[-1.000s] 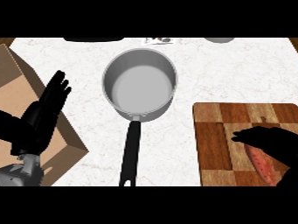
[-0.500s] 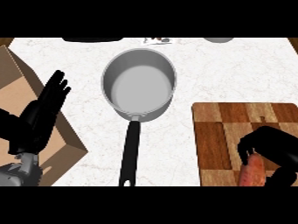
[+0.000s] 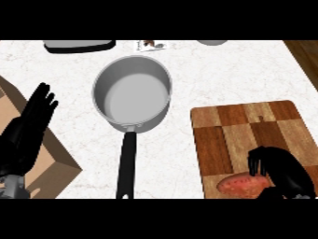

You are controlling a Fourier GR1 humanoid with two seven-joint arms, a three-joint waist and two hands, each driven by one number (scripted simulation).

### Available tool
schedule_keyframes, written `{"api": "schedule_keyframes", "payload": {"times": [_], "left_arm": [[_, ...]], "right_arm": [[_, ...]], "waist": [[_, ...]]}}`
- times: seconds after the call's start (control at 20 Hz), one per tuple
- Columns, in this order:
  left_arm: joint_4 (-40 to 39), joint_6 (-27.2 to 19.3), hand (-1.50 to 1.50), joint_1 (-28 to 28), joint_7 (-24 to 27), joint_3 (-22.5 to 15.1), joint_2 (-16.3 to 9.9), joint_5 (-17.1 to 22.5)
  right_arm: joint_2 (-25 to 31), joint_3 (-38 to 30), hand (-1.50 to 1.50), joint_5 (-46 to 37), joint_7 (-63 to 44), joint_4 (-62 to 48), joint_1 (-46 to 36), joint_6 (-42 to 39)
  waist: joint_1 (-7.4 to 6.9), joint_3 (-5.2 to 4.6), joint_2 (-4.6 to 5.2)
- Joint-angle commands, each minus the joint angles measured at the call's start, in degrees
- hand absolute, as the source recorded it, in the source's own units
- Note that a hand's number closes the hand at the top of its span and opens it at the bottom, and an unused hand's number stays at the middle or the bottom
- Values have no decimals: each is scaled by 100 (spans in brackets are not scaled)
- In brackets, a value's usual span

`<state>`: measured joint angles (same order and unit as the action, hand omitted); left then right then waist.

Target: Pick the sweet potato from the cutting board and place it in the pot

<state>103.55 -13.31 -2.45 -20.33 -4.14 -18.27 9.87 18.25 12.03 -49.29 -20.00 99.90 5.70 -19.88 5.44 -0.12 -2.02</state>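
Since prev frame R hand (image 3: 283, 172) shifts back, fingers curled over sweet potato (image 3: 240, 185) on cutting board (image 3: 247, 135), prepping lift toward pot (image 3: 134, 93). L hand (image 3: 31, 128) spread, resting.

Only one camera here, the head view, sitting up above the counter (image 3: 210, 70) and looking steeply down onto its white top. It faces away from the robot's body, so the far side of the counter runs along the top of the view and the near side along the bottom. Both forearms come in from the lower edge, with the left hand (image 3: 31, 135) at the left side and the right hand (image 3: 282, 170) at the lower right corner, so it isn't mirrored. It's fairly close in: the counter fills nearly the whole view. No second view to overlap with.
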Motion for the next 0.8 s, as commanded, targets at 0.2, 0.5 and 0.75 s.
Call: {"api": "schedule_keyframes", "payload": {"times": [0.2,0.5,0.75], "left_arm": [[-223,0,0,87,165,-115,271,123],[-212,-36,0,-186,-8,-258,364,136],[-358,91,0,-254,84,-216,318,200]], "right_arm": [[-1294,860,150,-1927,-2773,1710,371,895],[-1804,2676,150,-3365,-4146,3215,278,392],[-1818,3891,150,-4598,-4653,3923,-438,-290]], "waist": [[-55,-54,85],[-267,-32,104],[-360,-37,110]]}}
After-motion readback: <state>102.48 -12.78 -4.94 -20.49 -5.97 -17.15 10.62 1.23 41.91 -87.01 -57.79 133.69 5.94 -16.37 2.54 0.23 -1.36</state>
